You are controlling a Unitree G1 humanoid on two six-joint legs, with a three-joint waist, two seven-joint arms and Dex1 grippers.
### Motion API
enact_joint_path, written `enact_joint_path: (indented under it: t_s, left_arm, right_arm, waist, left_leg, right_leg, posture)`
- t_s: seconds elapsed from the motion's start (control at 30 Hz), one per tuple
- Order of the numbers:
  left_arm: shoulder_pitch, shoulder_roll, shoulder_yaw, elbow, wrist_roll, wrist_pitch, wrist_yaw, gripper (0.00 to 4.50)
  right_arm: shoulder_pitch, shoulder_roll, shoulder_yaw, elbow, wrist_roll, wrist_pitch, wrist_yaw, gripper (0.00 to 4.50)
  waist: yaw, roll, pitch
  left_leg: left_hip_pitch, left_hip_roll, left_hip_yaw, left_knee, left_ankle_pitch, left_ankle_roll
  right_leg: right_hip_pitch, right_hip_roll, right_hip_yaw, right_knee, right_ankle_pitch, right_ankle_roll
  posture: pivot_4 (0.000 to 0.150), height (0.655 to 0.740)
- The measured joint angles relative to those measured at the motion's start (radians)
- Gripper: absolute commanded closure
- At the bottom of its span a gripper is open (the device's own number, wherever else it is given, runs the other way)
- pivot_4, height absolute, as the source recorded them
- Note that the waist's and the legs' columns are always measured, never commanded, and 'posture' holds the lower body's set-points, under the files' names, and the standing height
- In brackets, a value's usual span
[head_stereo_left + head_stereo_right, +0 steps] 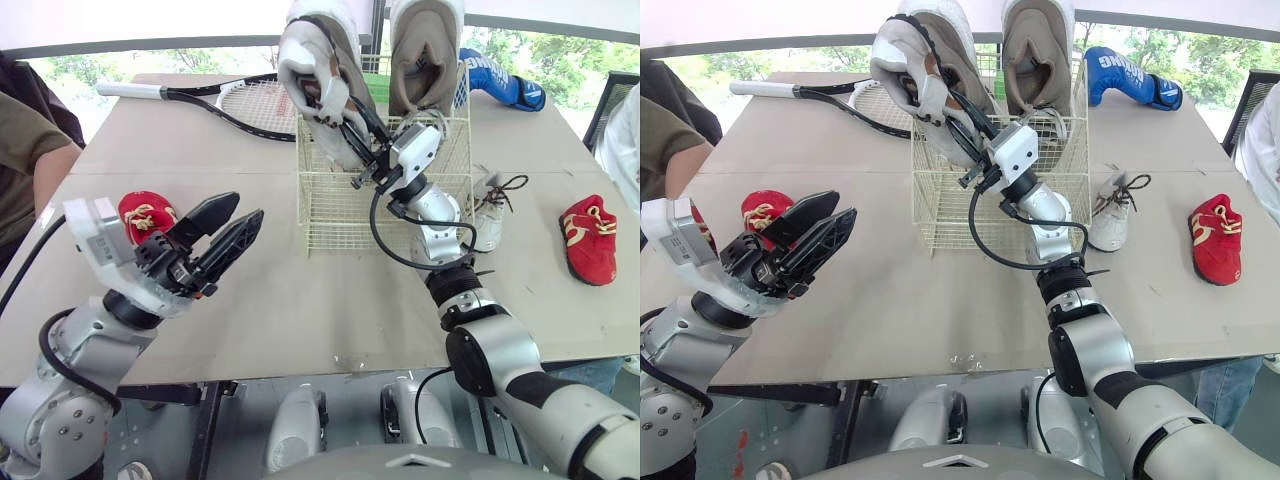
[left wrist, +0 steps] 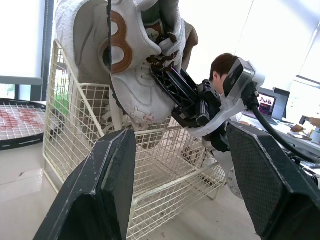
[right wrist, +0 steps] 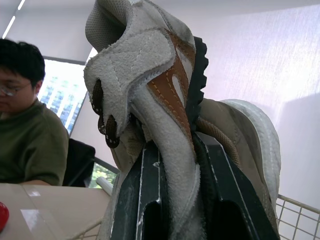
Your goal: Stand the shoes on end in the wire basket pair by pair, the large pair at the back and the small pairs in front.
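The tan table carries the cream wire basket at mid-scene. Your right pincer is clenched on the tongue of a small grey-and-white suede sneaker. That sneaker is in front of the large shoe at the basket's far left, its long axis near upright but leaning left, and its lower end looks to be just inside the rim. The sneaker's mate is the small white shoe on the table, right of the basket. You likely need to straighten and lower the held shoe in front of the large pair. Your left pincer hovers released at near left, close to a small red shoe. That small white shoe and a second red shoe lie right of the basket.
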Motion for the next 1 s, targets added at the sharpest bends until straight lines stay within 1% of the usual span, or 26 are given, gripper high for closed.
enact_joint_path:
  t_s: [0.1,0.13,0.23,0.27,0.3,0.37,0.47,0.57,0.63,0.67,0.7,0.73,0.77,0.83,1.0]
  left_arm:
    - [0.019,-0.005,0.0,0.0,0.007,-0.005,-0.007,1.37]
    - [0.022,-0.006,-0.001,-0.002,0.01,-0.007,-0.008,1.37]
    - [0.03,-0.012,-0.001,-0.002,0.018,-0.015,-0.009,1.37]
    - [0.03,-0.013,-0.002,-0.002,0.019,-0.017,-0.011,1.37]
    - [0.031,-0.021,-0.006,-0.002,0.02,-0.021,-0.011,1.37]
    - [0.031,-0.023,-0.012,-0.002,0.021,-0.022,-0.012,1.37]
    - [0.033,-0.033,-0.019,-0.002,0.03,-0.026,-0.012,1.37]
    - [0.04,-0.042,-0.02,-0.002,0.037,-0.033,-0.012,1.37]
    - [0.042,-0.043,-0.02,-0.002,0.039,-0.038,-0.011,1.37]
    - [0.045,-0.043,-0.02,-0.003,0.039,-0.04,-0.011,1.37]
    - [0.051,-0.045,-0.02,-0.005,0.039,-0.042,-0.011,1.37]
    - [0.059,-0.047,-0.019,-0.008,0.039,-0.043,-0.01,1.37]
    - [0.064,-0.048,-0.019,-0.011,0.039,-0.043,-0.01,1.37]
    - [0.068,-0.049,-0.019,-0.017,0.04,-0.045,-0.009,1.37]
    - [0.073,-0.057,-0.02,-0.021,0.042,-0.048,-0.007,1.37]
  right_arm:
    - [0.009,-0.009,0.014,-0.062,-0.019,0.089,-0.039,4.42]
    - [0.023,-0.01,0.023,-0.118,-0.016,0.167,-0.043,4.42]
    - [0.046,-0.011,0.039,-0.24,-0.004,0.303,-0.055,4.42]
    - [0.053,-0.011,0.045,-0.286,0.0,0.353,-0.058,4.42]
    - [0.067,-0.011,0.06,-0.356,0.001,0.416,-0.067,4.42]
    - [0.07,-0.01,0.066,-0.375,-0.001,0.438,-0.074,4.42]
    - [0.083,-0.004,0.082,-0.435,-0.018,0.508,-0.122,4.42]
    - [0.096,0.015,0.095,-0.454,-0.035,0.541,-0.175,4.42]
    - [0.099,0.016,0.098,-0.456,-0.041,0.547,-0.196,3.42]
    - [0.099,0.016,0.098,-0.455,-0.044,0.551,-0.207,3.11]
    - [0.103,0.016,0.098,-0.455,-0.049,0.552,-0.218,2.67]
    - [0.112,0.015,0.098,-0.453,-0.051,0.546,-0.231,2.11]
    - [0.118,0.014,0.099,-0.453,-0.053,0.534,-0.235,1.72]
    - [0.119,0.01,0.103,-0.453,-0.059,0.516,-0.237,0.65]
    - [0.143,-0.007,0.136,-0.485,-0.087,0.494,-0.24,0.65]
  waist:
    - [0.002,0.003,0.002]
    - [0.003,0.004,0.002]
    - [0.007,0.004,0.002]
    - [0.007,0.006,0.003]
    - [0.006,0.008,0.004]
    - [0.006,0.009,0.004]
    - [0.005,0.009,0.005]
    - [0.006,0.009,0.005]
    - [0.006,0.009,0.005]
    - [0.006,0.009,0.005]
    - [0.006,0.009,0.004]
    - [0.006,0.009,0.005]
    - [0.006,0.009,0.005]
    - [0.006,0.009,0.005]
    - [0.006,0.01,0.005]
  left_leg:
    - [-0.004,-0.001,0.0,-0.001,0.0,0.0]
    - [-0.006,-0.001,-0.001,-0.001,0.0,0.0]
    - [-0.02,-0.001,-0.002,-0.001,0.001,-0.001]
    - [-0.025,-0.001,-0.003,-0.001,0.001,-0.001]
    - [-0.03,-0.001,-0.003,-0.001,0.004,0.003]
    - [-0.031,-0.001,-0.004,-0.003,0.004,0.003]
    - [-0.031,-0.001,-0.004,-0.006,0.004,0.003]
    - [-0.031,-0.001,-0.004,-0.007,0.005,0.003]
    - [-0.031,-0.001,-0.004,-0.007,0.005,0.003]
    - [-0.031,-0.001,-0.004,-0.007,0.005,0.003]
    - [-0.031,-0.001,-0.004,-0.006,0.005,0.003]
    - [-0.031,-0.001,-0.004,-0.006,0.005,0.003]
    - [-0.031,-0.002,-0.004,-0.006,0.005,0.003]
    - [-0.031,-0.002,-0.004,-0.007,0.005,0.003]
    - [-0.031,-0.001,-0.004,-0.009,0.005,0.003]
  right_leg:
    - [-0.004,-0.006,-0.007,0.0,0.0,0.0]
    - [-0.006,-0.006,-0.007,0.0,0.0,0.0]
    - [-0.019,-0.006,-0.01,0.001,0.0,-0.001]
    - [-0.022,-0.007,-0.011,0.0,0.0,-0.001]
    - [-0.026,-0.006,-0.013,0.0,0.0,-0.001]
    - [-0.027,-0.006,-0.014,-0.001,0.0,-0.002]
    - [-0.028,-0.006,-0.016,-0.003,0.0,-0.002]
    - [-0.028,-0.005,-0.018,-0.003,0.0,-0.003]
    - [-0.027,-0.005,-0.018,-0.004,0.0,-0.003]
    - [-0.027,-0.005,-0.018,-0.004,0.0,-0.003]
    - [-0.027,-0.005,-0.018,-0.005,0.0,-0.003]
    - [-0.026,-0.005,-0.018,-0.005,0.0,-0.003]
    - [-0.026,-0.005,-0.018,-0.006,0.0,-0.003]
    - [-0.026,-0.004,-0.018,-0.006,-0.001,-0.003]
    - [-0.027,-0.002,-0.018,-0.009,-0.001,-0.002]
  posture:
    - [0.15,0.74]
    - [0.15,0.74]
    - [0.15,0.74]
    - [0.15,0.74]
    - [0.15,0.74]
    - [0.15,0.74]
    - [0.15,0.74]
    - [0.15,0.74]
    - [0.15,0.74]
    - [0.15,0.74]
    - [0.15,0.74]
    - [0.15,0.74]
    - [0.15,0.74]
    - [0.15,0.74]
    - [0.15,0.74]
